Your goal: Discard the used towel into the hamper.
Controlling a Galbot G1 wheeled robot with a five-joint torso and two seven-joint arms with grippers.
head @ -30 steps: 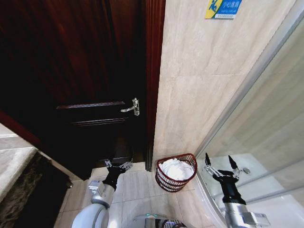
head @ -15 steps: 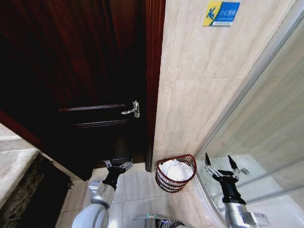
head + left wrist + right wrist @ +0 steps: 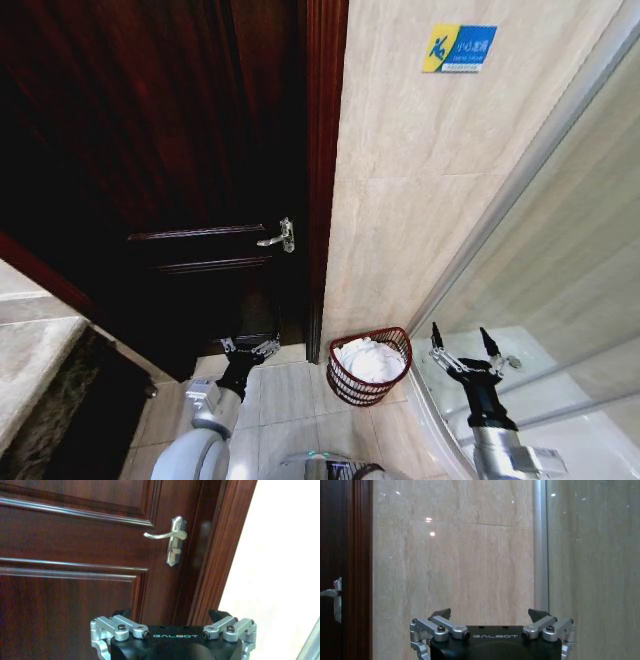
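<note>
Hamper [image 3: 370, 366]: on floor tiles against the beige wall, white towel [image 3: 367, 357] inside. Left gripper [image 3: 250, 347]: left of hamper, spread, empty. Right gripper [image 3: 464, 343]: right of hamper, spread wide, empty.

A bathroom: beige stone-look wall tiles [image 3: 420, 200], a tiled floor [image 3: 290, 395], a curved glass shower enclosure [image 3: 560, 300], a dark wooden door [image 3: 180, 150] with a lever handle [image 3: 277, 236], and a blue-and-yellow slip-warning sign [image 3: 458, 48].
</note>
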